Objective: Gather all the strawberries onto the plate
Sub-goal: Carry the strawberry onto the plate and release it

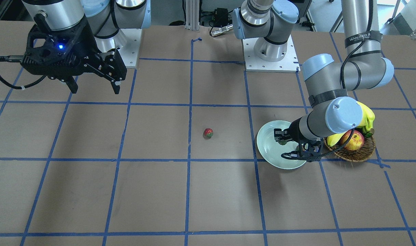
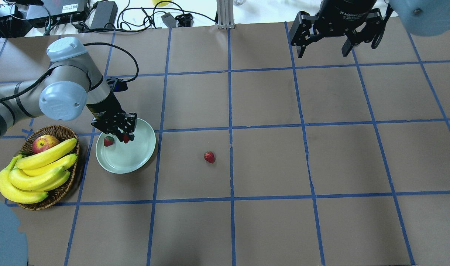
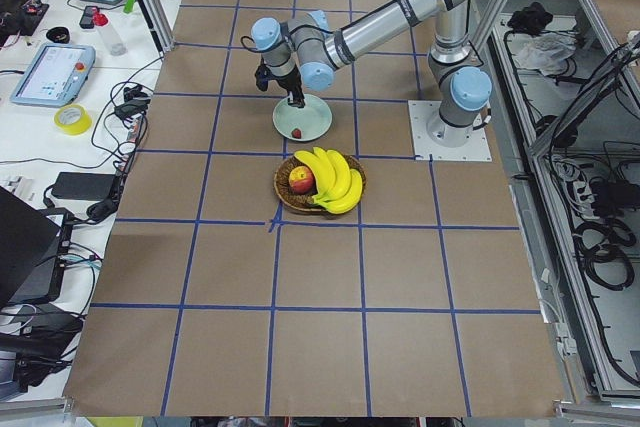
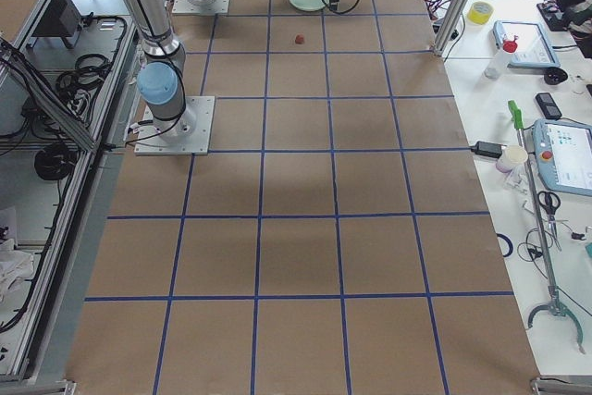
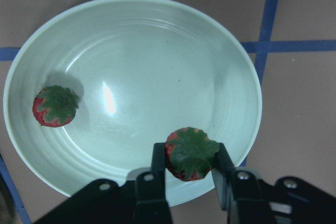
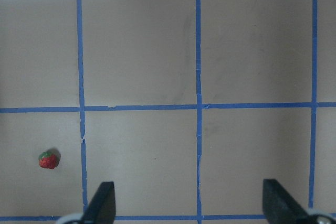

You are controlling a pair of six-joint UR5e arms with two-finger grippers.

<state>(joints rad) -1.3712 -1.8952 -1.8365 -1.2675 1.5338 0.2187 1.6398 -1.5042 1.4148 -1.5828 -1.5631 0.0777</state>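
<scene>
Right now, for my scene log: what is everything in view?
table: one, brown, blue tape grid
basket: one, brown wicker, on the robot's left side
bananas: one bunch, yellow, in the basket
apple: one, red-yellow, in the basket
plate: one, pale green, beside the basket
strawberries: three, red; one lying in the plate, one held over it, one on bare table
left gripper: shut on a strawberry, over the plate
right gripper: open, empty, raised above the table
</scene>
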